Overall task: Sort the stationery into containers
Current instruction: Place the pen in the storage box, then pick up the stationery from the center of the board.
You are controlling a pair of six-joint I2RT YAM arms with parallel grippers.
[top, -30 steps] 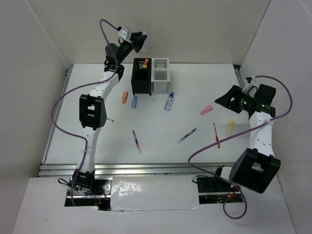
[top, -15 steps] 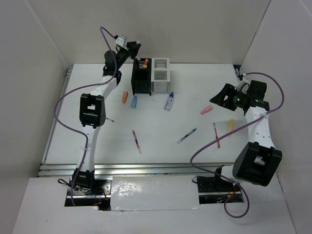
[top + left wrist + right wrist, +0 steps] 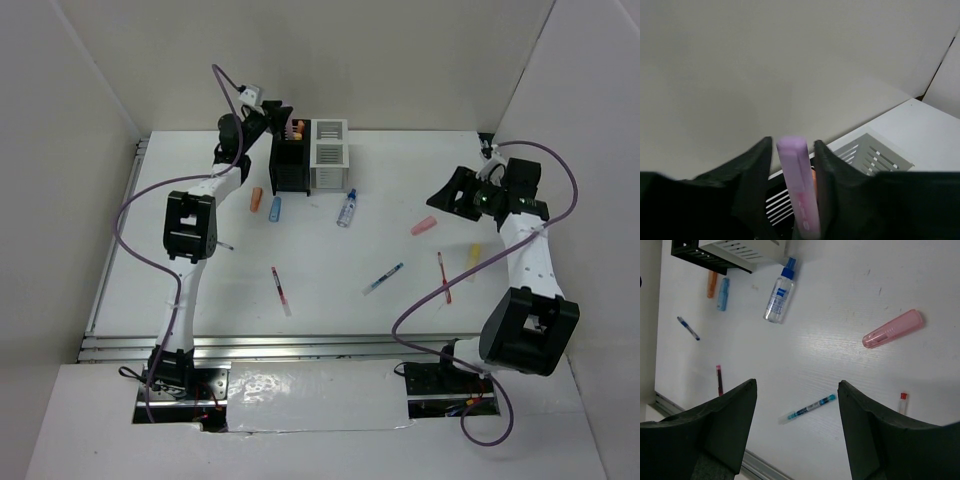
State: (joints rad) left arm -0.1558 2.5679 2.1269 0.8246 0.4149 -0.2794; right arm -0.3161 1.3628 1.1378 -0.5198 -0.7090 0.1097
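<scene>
My left gripper (image 3: 284,120) is opening around a purple marker (image 3: 799,190), upright right above the black box (image 3: 290,160), which has orange and pink markers in it. The white box (image 3: 329,150) is joined to it on the right. My right gripper (image 3: 440,200) is open and empty, above the table near the pink marker (image 3: 424,225). In the right wrist view, between my gripper's (image 3: 797,385) open jaws, lies a blue pen (image 3: 810,406); the pink marker (image 3: 892,328) and clear blue-capped tube (image 3: 779,292) lie beyond.
Loose on the table: orange marker (image 3: 257,199), blue marker (image 3: 275,208), tube (image 3: 347,208), blue pen (image 3: 383,278), red pen (image 3: 442,275), yellow marker (image 3: 473,259), another red pen (image 3: 280,290), small blue pen (image 3: 225,244). White walls stand on three sides.
My left gripper has come down with the purple marker, from above the back wall to just over the black box. My right gripper has moved up-left toward the pink marker.
</scene>
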